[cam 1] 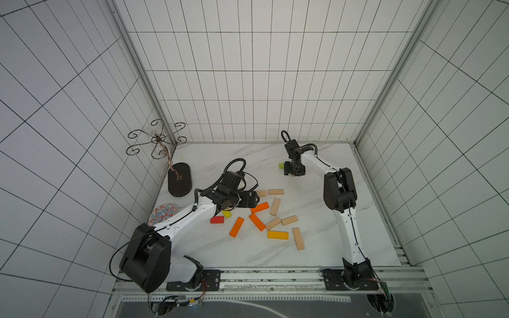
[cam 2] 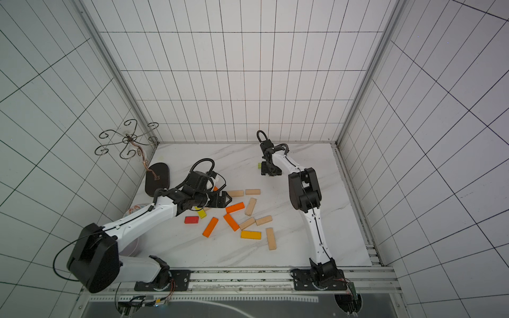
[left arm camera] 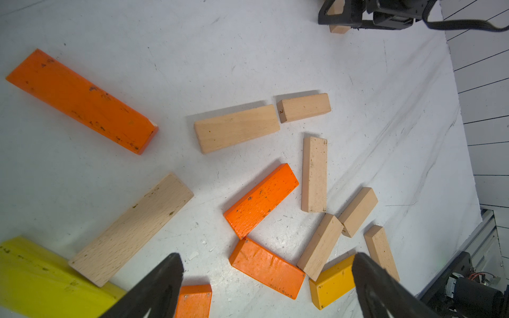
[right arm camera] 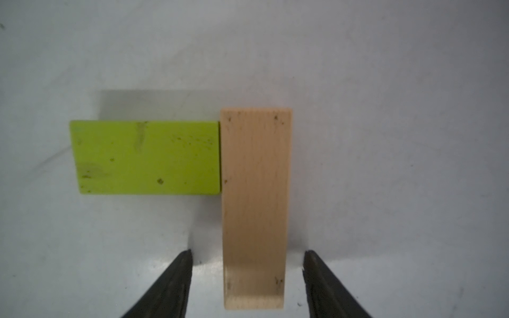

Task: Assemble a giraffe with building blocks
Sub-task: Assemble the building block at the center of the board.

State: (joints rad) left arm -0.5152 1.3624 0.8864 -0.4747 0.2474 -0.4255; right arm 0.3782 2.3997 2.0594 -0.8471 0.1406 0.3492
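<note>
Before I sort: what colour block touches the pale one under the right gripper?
Lime green block, best in right wrist view.

place: robot lab cell | cues: grid-lined walls [cam 1: 248, 82], aluminium frame rail [cam 1: 275, 276], marble-look tabletop [cam 1: 330, 242]

We look into a booth of white walls ruled by thin dark lines into oblong tiles: the back wall [cam 1: 248, 82], the left wall [cam 1: 55, 132] and the right wall [cam 1: 454, 132]. Aluminium posts [cam 1: 143, 74] stand in the back corners. The table [cam 1: 248, 253] is white with faint grey veins, evenly lit, with soft shadows. An aluminium rail [cam 1: 275, 276] runs along its near edge.
</note>
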